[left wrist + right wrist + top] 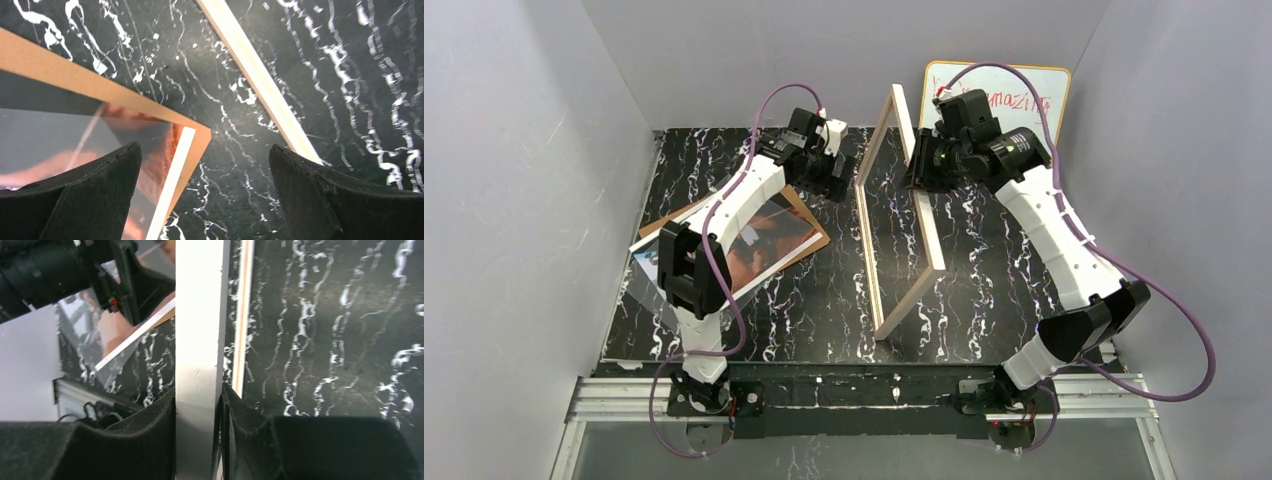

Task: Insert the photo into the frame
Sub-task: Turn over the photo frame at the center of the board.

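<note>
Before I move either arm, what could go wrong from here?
1. The frame stands on one edge, pinched only at its upper rail by the right gripper; it could pivot, slip or topple.
2. The open left gripper hovers over the corner of the photo, which lies flat on the backing board; closing there may catch the board too, or crease the print.
3. The frame stands close beside the left gripper; a sideways swing might knock it.

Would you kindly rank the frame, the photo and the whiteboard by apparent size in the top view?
1. frame
2. photo and whiteboard: unsure, since each is partly hidden and the whiteboard stands farther back.
</note>
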